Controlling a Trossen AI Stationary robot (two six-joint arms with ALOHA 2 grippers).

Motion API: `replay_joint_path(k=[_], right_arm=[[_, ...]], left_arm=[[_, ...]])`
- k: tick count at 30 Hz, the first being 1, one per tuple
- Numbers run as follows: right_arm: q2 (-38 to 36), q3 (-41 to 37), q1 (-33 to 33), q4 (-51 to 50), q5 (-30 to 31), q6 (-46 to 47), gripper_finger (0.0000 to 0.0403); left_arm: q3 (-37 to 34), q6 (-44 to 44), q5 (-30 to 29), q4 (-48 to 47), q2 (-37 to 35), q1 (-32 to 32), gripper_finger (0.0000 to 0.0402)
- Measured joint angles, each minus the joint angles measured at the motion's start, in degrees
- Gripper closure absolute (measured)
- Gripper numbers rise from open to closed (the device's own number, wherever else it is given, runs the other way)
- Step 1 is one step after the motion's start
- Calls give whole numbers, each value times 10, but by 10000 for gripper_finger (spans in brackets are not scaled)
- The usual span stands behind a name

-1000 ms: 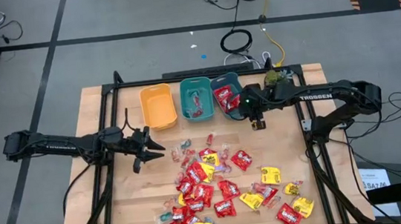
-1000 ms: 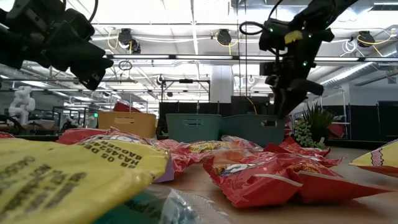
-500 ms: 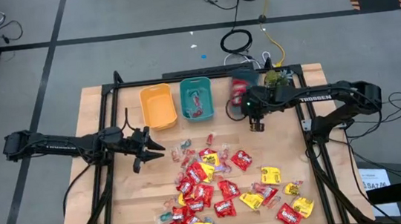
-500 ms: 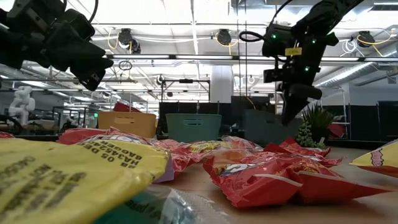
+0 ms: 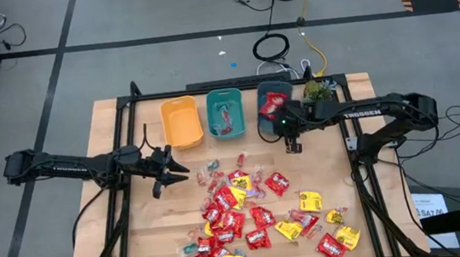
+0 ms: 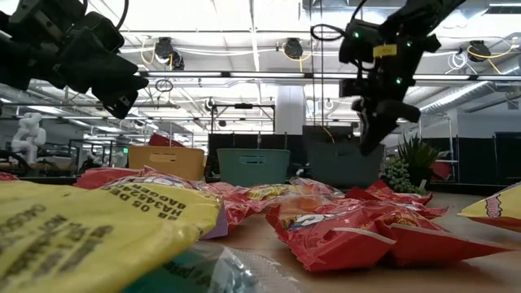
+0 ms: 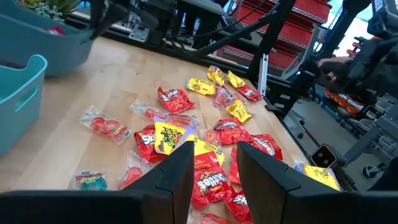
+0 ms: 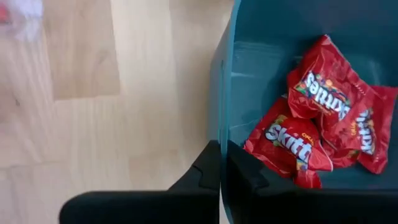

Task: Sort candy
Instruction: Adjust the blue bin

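Note:
The candy (image 5: 252, 220) lies in a loose heap of red and yellow packets and small clear-wrapped pieces on the near middle of the table. At the far edge stand three bins. My right gripper (image 5: 293, 143) points down at the near end of the dark teal bin (image 5: 275, 107), shut on its wall. That bin holds red packets (image 8: 317, 124). My left gripper (image 5: 166, 171) hovers open over bare wood left of the heap, also seen in the left wrist view (image 7: 214, 174). My right gripper pinches the dark teal bin's wall at its rim (image 8: 221, 134) near the bin's near end, one finger (image 8: 242, 177) inside and the other finger (image 8: 207, 167) outside. The fingers come from above, pointing down. Whether the bin's base rests on the table, I cannot tell.
A yellow bin (image 5: 181, 121) and a lighter teal bin (image 5: 225, 114) with a few pieces inside stand left of the held bin. A small green plant (image 5: 316, 89) sits right of it at the far edge. Bare wood lies between the bins and the heap.
The dark teal bin has swung about in my right gripper's hold: it stood slanted against the lighter teal bin, and its far end has moved toward the table's right, so a gap now lies between them. The gripper itself tipped briefly and kept nearly in place.

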Motion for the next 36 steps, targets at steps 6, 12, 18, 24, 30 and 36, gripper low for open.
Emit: replay_joint_path(k=[6, 12, 18, 24, 30, 36], right_arm=[[0, 26, -17, -19, 16, -44, 402], [0, 26, -22, -49, -15, -71, 402], [0, 26, -29, -48, -14, -81, 402], [0, 26, -33, -48, -16, -83, 403], [0, 26, -32, -47, -16, -83, 398], [-1, 26, -32, -26, -26, -83, 385]], left_arm=[[0, 0, 0, 1, 0, 0, 272], [0, -13, 0, 5, 0, 0, 272], [0, -13, 0, 5, 0, 0, 272], [0, -13, 0, 5, 0, 0, 272], [0, -14, 0, 5, 0, 0, 272], [0, -14, 0, 5, 0, 0, 272]])
